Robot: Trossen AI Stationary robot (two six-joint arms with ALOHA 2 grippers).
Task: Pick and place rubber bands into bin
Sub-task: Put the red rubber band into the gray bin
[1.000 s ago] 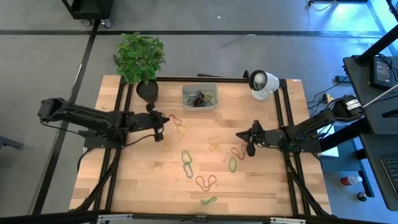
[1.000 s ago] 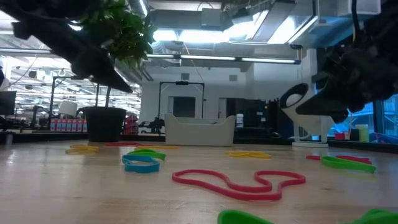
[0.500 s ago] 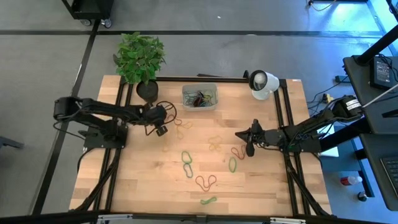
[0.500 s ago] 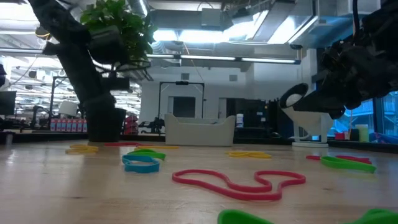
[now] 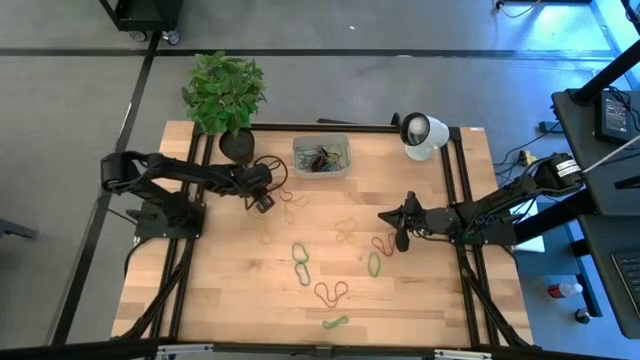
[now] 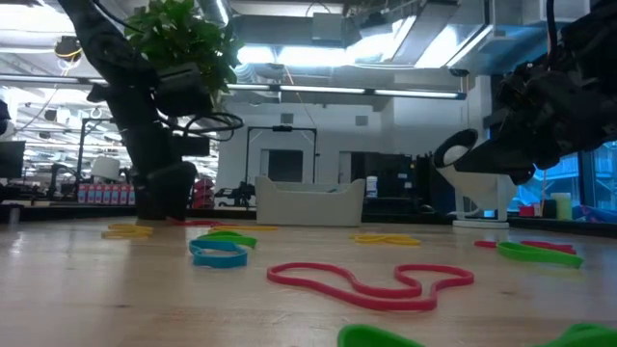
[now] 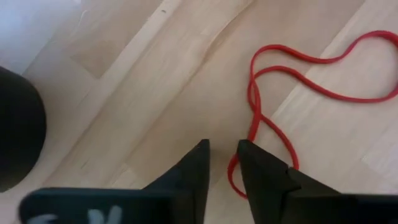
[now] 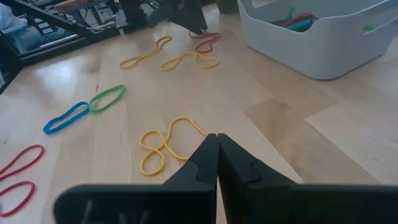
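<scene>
— Hovering left claw (image 7: 222, 155), tips slightly parted, empty, over thin red rubber loop (image 7: 273, 87) flat on wooden surface (image 7: 155, 93) beside black pot. Right claw (image 8: 216, 152) shut, idle.
— Light, floppy, probably slippery; best pinched at crossing strands.

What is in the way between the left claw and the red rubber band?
Nothing visible. The left gripper is right above the red rubber band, its fingers slightly apart over bare wood. The black plant pot sits off to one side, not between them.
</scene>
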